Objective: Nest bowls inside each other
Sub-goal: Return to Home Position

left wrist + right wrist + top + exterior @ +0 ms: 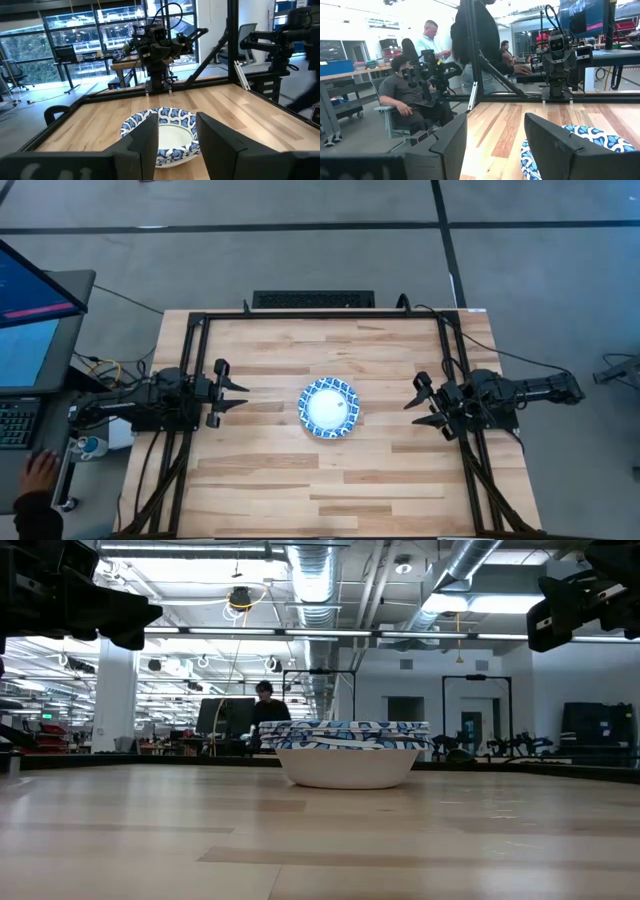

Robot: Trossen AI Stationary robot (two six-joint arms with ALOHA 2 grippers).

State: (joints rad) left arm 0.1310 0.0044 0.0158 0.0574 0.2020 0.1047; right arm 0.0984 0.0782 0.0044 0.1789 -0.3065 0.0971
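Bowls (328, 407) sit as one nested stack at about the middle of the wooden surface (300, 480), between the two arms and touching neither. High view: only the top bowl shows, white centre, blue-and-white patterned rim. Low view: the stack (347, 753) stands upright on the surface, a white bowl body below and several patterned rims layered close above it; the exact count cannot be told. Left gripper (243, 394) is at the left side of the surface, pointing toward the stack, well apart from it, fingers spread and holding nothing. Left wrist view confirms this: the two dark fingers (145, 145) stand apart, and the stack (159, 135) is visible through the gap between them. Right gripper (412, 405) is at the right side of the surface, facing the stack, also well apart from it, released and empty. Right wrist view: fingers (447, 145) are parted, with the patterned rim of the stack (580, 145) showing past one of them. In the low view, dark arm parts hang at both upper corners, clear of the surface. Off the surface, a monitor (30, 310) and a person's hand (40, 472) are beyond the left edge. People (405, 95) are in the room behind.
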